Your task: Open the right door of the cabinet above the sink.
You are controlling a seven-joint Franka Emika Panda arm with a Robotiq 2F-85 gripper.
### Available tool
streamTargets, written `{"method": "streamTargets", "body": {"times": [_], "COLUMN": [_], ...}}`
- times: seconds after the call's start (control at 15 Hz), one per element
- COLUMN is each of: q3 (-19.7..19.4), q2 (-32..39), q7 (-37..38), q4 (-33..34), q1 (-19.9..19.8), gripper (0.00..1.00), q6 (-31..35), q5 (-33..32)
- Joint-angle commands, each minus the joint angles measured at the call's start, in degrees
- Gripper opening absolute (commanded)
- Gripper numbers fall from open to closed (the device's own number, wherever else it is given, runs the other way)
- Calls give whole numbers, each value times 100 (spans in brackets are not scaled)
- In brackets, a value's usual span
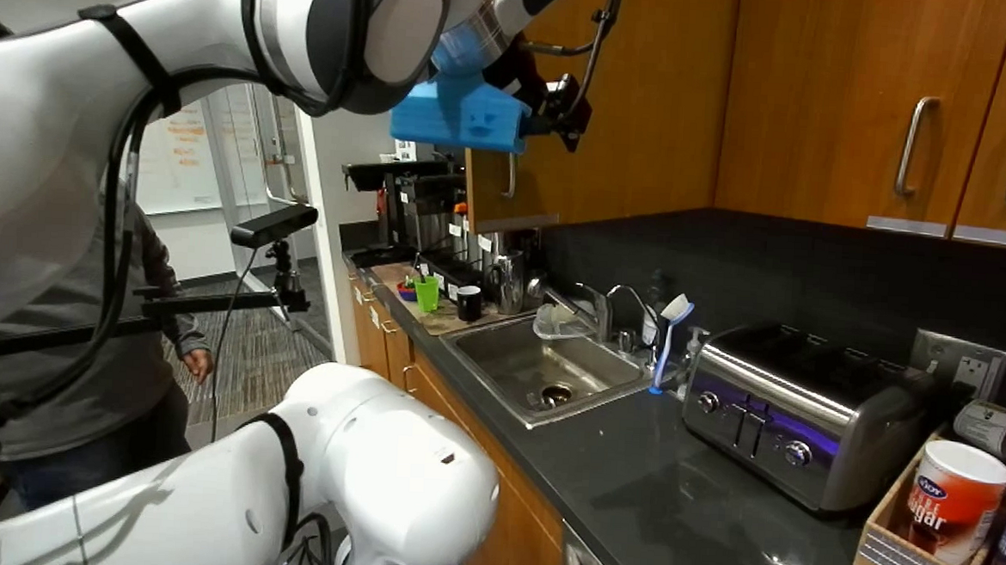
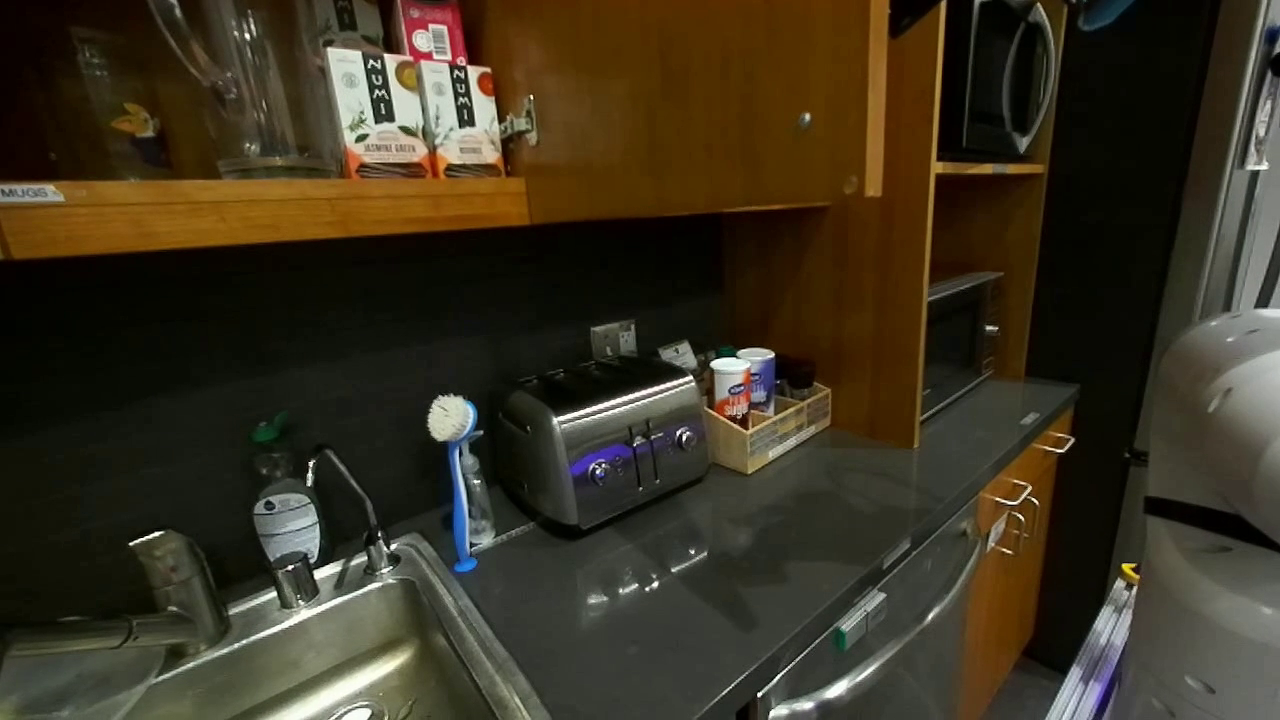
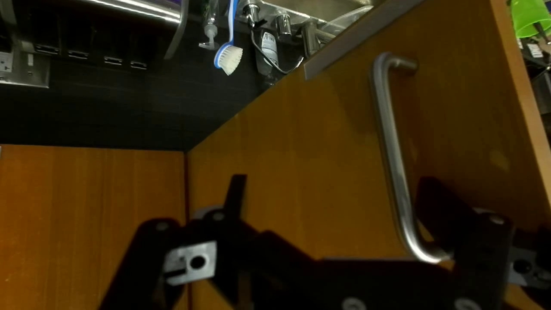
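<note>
The counter point(image 1: 632, 449) is dark grey and glossy, with light reflected in its top. Set in it is the sink point(image 1: 508, 352), a steel basin below the cabinet point(image 2: 300, 212). A toaster point(image 2: 610, 440) stands before the dark backsplash point(image 2: 400, 320); a divided box point(image 2: 770, 445) of canisters point(image 2: 731, 390) is just beside it, and an upright brush point(image 2: 461, 500) stands between toaster and sink. The room beyond shows patterned carpet point(image 1: 266, 365), a whiteboard point(image 1: 172, 192) and a person point(image 1: 101, 399) in grey.

The right door point(image 1: 642, 100) stands swung out from the cabinet, its hinge point(image 2: 520, 122) exposed and tea boxes point(image 2: 380, 115) visible inside. The jaws are spread apart; in the wrist view the handle point(image 3: 394, 142) shows between the fingers point(image 3: 236, 193), nearer one of them. Whether they touch it cannot be determined.

In an exterior view the jaws beside the blue casing point(image 1: 464, 113) are too dark to resolve. The arm point(image 1: 189, 29) hides most of the person's head. Elsewhere the frame cuts off the cabinet's top and part of the sink. The whiteboard writing is illegible.
</note>
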Motion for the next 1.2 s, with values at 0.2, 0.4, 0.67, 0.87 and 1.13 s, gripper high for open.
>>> {"method": "streamTargets", "body": {"times": [0.2,0.4,0.67,0.87,1.13], "q3": [24,51,169,290,494], "q2": [8,8,8,8,11], "q7": [2,-8,-148,-245,23], "q4": [233,306,406,438,612], "q1": [7,29,129,265,293], "gripper": [100,100,100,100,100], "q6": [101,170,251,340,734], "q5": [3,30,41,82,61]}}
